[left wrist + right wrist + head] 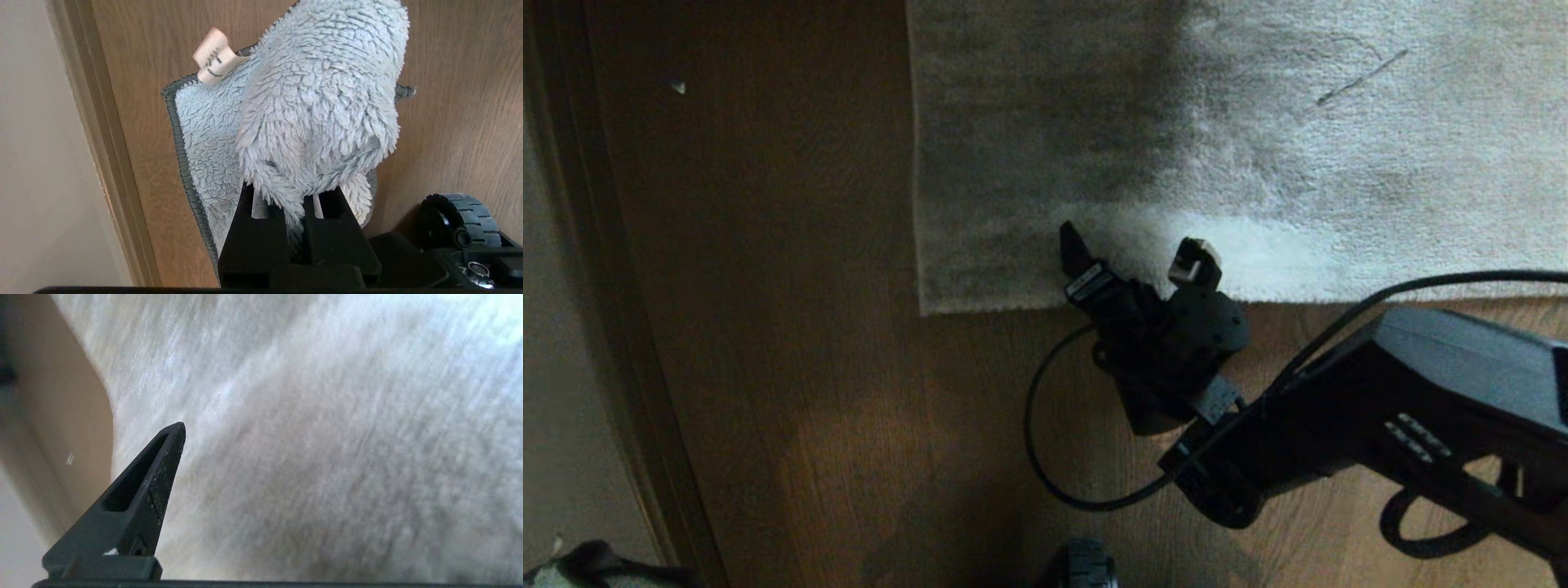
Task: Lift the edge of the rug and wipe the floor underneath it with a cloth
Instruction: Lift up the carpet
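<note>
Right end effector (1131, 249) spread wide, empty, over rug edge (1094, 298) lying flat on floor (792, 327). We slide lower finger beneath border, then pinch. Left end effector (295, 204) clenched on cloth (318, 102).

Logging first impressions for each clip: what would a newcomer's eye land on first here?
Probably the right gripper, jaws wide open, poised over the near rug edge close to its corner, with the rug lying flat on the floor. Next, the fluffy pale blue cloth bunched in the shut left gripper, off by the baseboard.
</note>
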You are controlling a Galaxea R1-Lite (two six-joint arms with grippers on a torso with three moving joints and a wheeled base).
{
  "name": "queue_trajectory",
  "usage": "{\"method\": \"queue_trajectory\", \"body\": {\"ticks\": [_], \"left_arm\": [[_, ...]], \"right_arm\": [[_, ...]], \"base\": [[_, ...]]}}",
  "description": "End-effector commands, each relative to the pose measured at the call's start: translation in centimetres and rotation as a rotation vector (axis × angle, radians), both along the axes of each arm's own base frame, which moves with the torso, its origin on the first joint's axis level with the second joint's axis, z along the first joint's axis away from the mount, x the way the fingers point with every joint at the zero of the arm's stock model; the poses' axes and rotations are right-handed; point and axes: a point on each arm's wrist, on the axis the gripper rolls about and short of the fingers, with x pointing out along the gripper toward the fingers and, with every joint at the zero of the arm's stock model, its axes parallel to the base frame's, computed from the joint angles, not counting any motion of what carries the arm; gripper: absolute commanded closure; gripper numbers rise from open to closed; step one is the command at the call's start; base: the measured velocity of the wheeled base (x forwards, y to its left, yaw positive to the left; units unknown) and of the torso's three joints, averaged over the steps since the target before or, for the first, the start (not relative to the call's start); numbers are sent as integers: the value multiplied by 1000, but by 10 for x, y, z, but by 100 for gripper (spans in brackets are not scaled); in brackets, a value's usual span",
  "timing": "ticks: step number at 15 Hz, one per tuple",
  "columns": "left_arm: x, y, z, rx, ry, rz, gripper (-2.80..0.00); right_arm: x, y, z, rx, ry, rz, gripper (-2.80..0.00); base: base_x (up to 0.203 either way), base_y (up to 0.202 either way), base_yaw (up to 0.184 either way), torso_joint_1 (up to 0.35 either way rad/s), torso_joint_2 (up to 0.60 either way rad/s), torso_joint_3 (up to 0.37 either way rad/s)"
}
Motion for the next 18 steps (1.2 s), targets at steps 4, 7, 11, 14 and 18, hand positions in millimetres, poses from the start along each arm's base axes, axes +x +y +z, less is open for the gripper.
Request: {"method": "queue_trajectory", "body": {"ticks": [4,7,11,14,18], "left_arm": [[0,0,0,0,0,0,0],[0,0,0,0,-1,0,0],[0,0,0,-1,0,0,0],[0,0,0,0,0,0,0],[0,0,0,-1,-1,0,0]], "right_arm": [[-36,5,3,0,5,73,-280],[-45,15,-1,-8,11,107,-280],[-42,23,-18,-37,34,113,-280],[-38,27,-20,-41,27,108,-280],[-23,27,-15,-16,0,79,-280]], "base": [[0,0,0,0,0,0],[0,0,0,0,0,0],[0,0,0,0,0,0],[0,0,0,0,0,0],[0,0,0,0,0,0]]}}
